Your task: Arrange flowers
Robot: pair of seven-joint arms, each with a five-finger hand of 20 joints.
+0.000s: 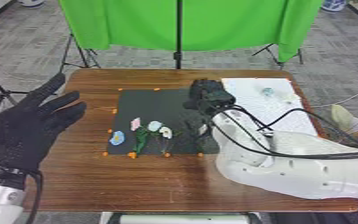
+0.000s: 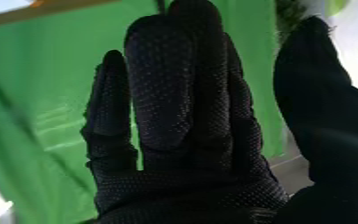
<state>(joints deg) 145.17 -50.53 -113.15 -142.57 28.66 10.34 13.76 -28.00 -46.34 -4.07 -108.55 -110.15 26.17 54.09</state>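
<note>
Flowers (image 1: 155,125) lie on the dark mat (image 1: 153,105), beside the blue oval piece (image 1: 117,138). The right robot hand (image 2: 162,90) is closed, fingers curled, at the mat's far right corner. The left robot hand (image 1: 29,125), released, is at the left of the bench (image 1: 140,185). Caution: lowering the right palm while sweeping inward may displace the thin stems (image 1: 142,140). Slack in the cables (image 1: 313,155) could snag the white sheet (image 1: 291,112) and drag it.
</note>
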